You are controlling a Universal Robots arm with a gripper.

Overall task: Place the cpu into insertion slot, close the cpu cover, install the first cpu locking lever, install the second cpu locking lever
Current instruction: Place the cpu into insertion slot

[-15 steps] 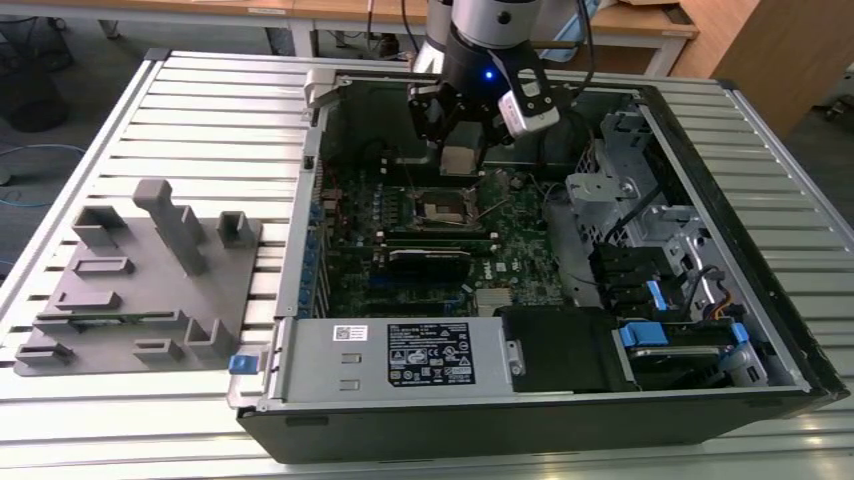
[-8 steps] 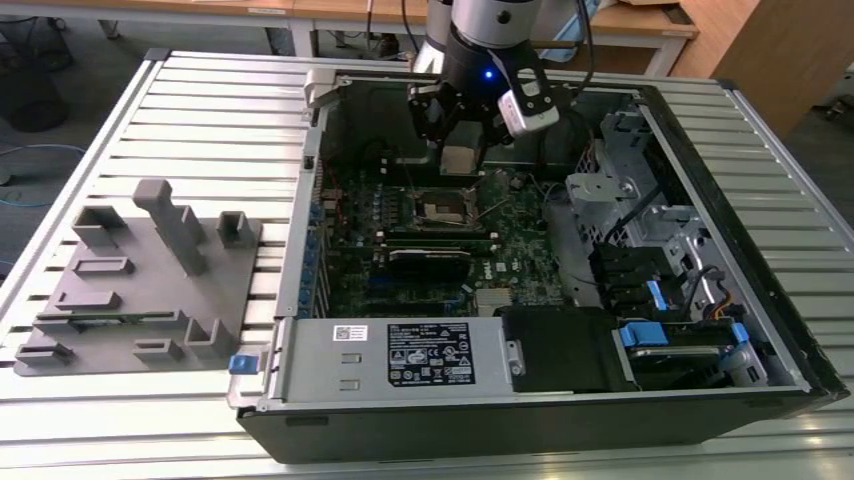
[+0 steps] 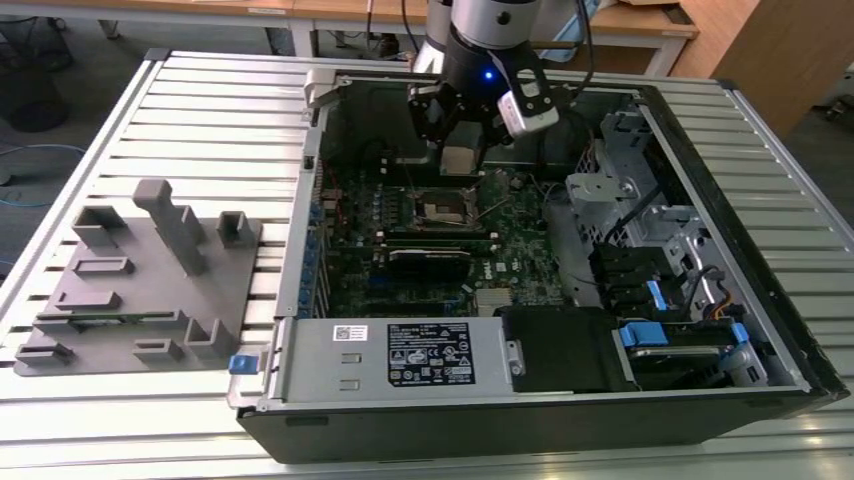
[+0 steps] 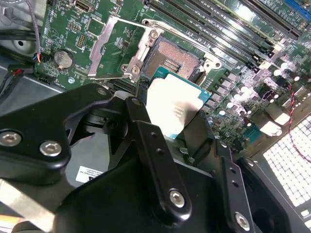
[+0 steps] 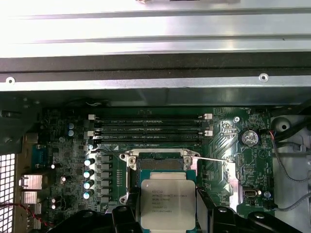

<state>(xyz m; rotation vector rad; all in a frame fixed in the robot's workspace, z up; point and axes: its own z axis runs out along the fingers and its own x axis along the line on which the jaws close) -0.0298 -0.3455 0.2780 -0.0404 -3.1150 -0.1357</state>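
Exterior view: gripper [image 3: 458, 168] hangs inside the open computer case [image 3: 296, 250], clear of its walls; bare board lies around the insertion slot [image 3: 441, 207], memory slots [image 5: 150, 127] just beside it. Gripper is clenched on the cpu [image 5: 167, 204] by two opposite edges, holding it above the insertion slot, apart from it and a little offset; cpu cover [image 4: 116, 46] stands flipped open beside the slot.

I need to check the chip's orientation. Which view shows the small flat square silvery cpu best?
The first wrist view: the small flat square silvery cpu faces the camera squarely, gripped by the black end effector. The second wrist view shows it tilted and glare-washed; the exterior view shows a small pale square.
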